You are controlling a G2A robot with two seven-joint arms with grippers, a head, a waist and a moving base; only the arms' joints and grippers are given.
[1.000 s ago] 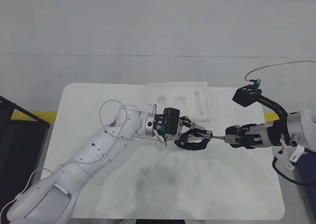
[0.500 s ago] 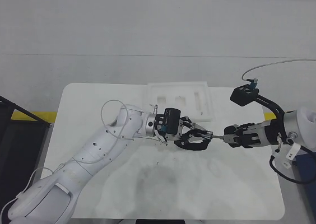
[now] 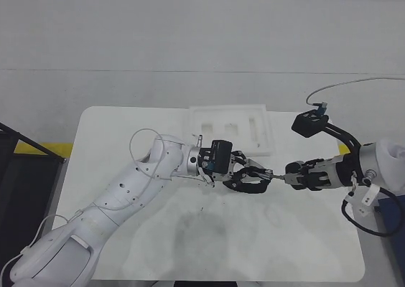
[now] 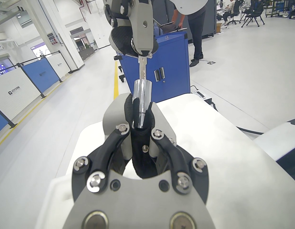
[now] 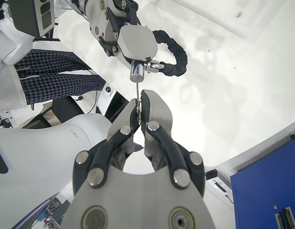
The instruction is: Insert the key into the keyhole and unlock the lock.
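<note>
Above the middle of the white table, my left gripper is shut on a lock: a chrome cylinder with a black sleeved cable loop. The cylinder sticks out past the fingertips. My right gripper faces it from the right, shut on the head of a silver key. The key's blade points straight at the cylinder's end face, and its tip sits at or just inside the keyhole. Both grippers are held clear of the tabletop.
A white foam tray with moulded recesses lies at the table's far edge behind the grippers. A blue cabinet stands on the floor beyond the table's right side. Bare tabletop stretches in front of and to the left of the arms.
The right arm has crept left toward the lock, bringing the key's tip closer to the cylinder. The left arm with the lock has hardly shifted.
</note>
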